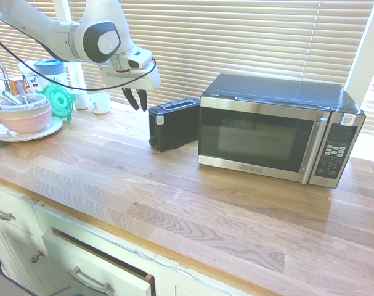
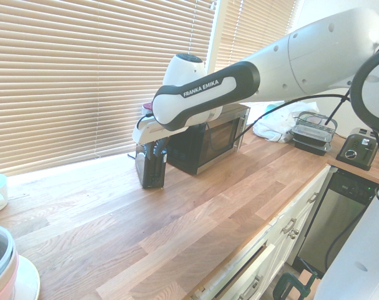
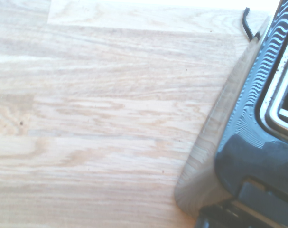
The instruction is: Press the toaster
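Observation:
The toaster (image 1: 173, 123) is a small black box with a silver-rimmed slot, standing on the wooden counter just left of the microwave. In the second exterior view the toaster (image 2: 152, 166) shows end-on. My gripper (image 1: 137, 98) hangs in the air a little above and to the left of the toaster's label end, apart from it. Its dark fingers point down with a narrow gap and nothing between them. In the second exterior view the gripper (image 2: 156, 150) overlaps the toaster's top. The wrist view shows the toaster's ribbed top and slot rim (image 3: 272, 118) beside bare wood.
A steel-and-black microwave (image 1: 279, 129) stands right of the toaster. Stacked bowls on a plate (image 1: 23, 117), a green lid (image 1: 57, 100) and a white cup (image 1: 100, 103) sit at the far left. A silver toaster (image 2: 359, 149) and food containers (image 2: 314, 132) are on the far counter.

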Robot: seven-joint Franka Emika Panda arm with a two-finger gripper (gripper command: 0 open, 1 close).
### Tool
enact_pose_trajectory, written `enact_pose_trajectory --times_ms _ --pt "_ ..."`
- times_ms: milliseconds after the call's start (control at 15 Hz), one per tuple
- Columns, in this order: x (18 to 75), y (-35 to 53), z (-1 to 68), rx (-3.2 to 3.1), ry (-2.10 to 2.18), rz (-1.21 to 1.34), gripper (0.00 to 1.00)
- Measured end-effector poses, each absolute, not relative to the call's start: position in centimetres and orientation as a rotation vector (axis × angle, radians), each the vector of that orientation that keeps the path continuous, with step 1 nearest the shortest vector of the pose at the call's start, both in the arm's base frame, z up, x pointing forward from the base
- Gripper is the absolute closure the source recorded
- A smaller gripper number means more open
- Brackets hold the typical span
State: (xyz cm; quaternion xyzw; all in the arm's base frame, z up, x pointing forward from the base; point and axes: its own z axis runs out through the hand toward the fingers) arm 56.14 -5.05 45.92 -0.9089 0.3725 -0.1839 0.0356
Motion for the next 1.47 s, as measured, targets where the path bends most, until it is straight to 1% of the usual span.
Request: enact_pose_trajectory --times_ms 467,933,1467 --pt "56.6 -5.7 45.7 -2.747 1.235 -0.688 1.0" --pt "56.3 -6.6 45.9 -2.731 1.258 -0.705 1.0" --pt "56.7 -6.6 44.2 -2.751 1.268 -0.678 1.0"
